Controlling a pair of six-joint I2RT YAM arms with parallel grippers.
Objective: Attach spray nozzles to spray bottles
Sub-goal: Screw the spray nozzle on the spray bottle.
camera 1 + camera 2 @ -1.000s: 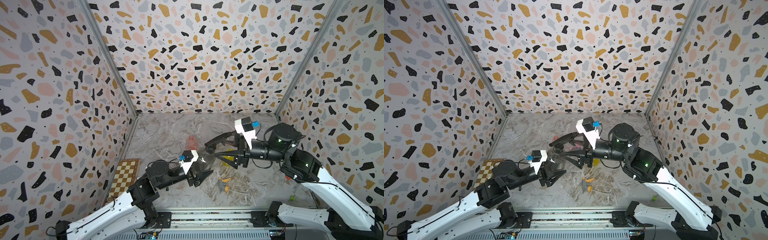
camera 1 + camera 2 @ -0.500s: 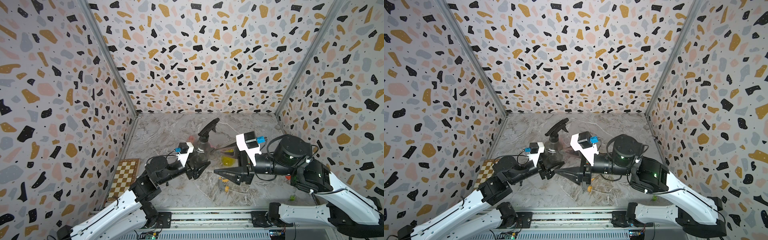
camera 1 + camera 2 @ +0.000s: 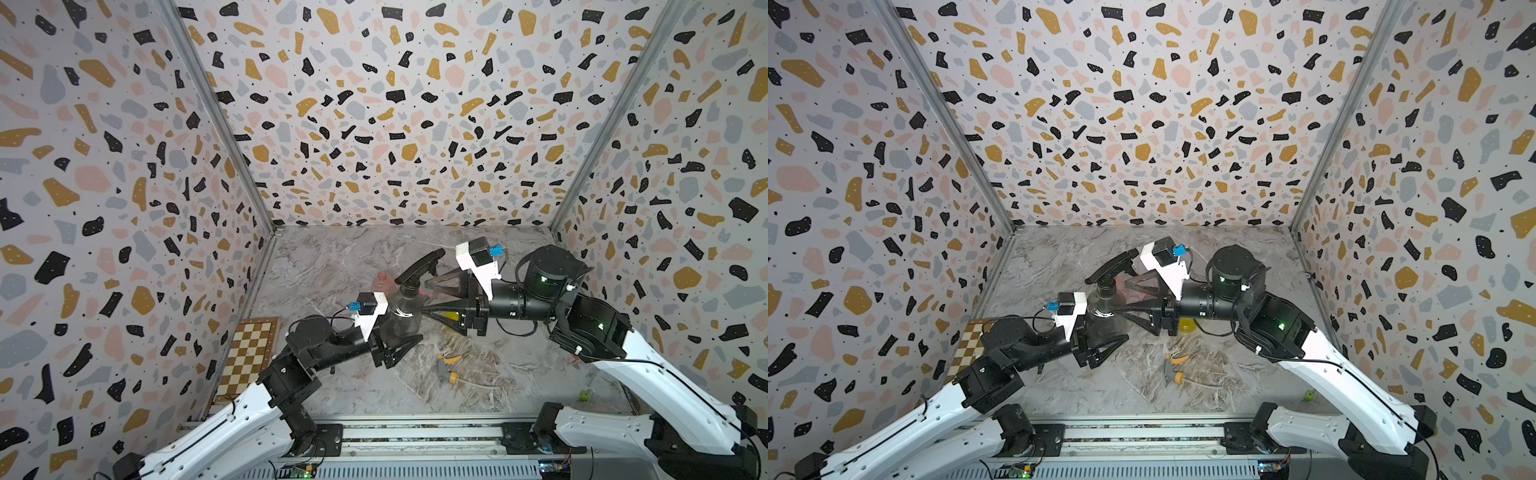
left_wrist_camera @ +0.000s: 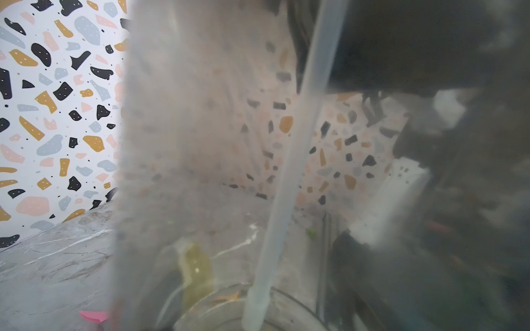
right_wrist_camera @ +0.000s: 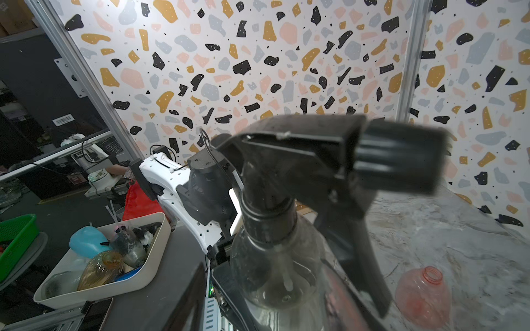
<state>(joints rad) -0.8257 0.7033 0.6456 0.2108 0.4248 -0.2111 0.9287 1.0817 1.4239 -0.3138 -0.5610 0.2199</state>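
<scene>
Your left gripper (image 3: 405,334) is clamped on the lower body of the smoky bottle (image 3: 399,320). It holds the bottle roughly upright near the middle of the tabletop (image 3: 332,257), a bit toward the left edge. The black nozzle (image 3: 417,268) sits on the bottle's neck with its collar down on the threads and its spout toward the back edge. The dip tube (image 4: 289,160) runs down inside the bottle, with its tip near the base.

Your right gripper (image 3: 424,296) reaches in from the right-edge side with its jaws about half apart, one finger on either side of the bottle's shoulder just under the collar. The wrist view is blurred there, so I can't tell whether the pads touch it.

The pink bottle (image 5: 423,295) stands upright with its neck open, just behind the smoky bottle toward the back edge. The yellow bottle (image 3: 1185,326) is mostly hidden behind your right gripper, mid-tabletop. The grey-and-yellow nozzle (image 3: 446,368) lies loose toward the front edge, well apart from the bottles. A checkerboard (image 3: 249,353) lies along the left edge near the front corner.
</scene>
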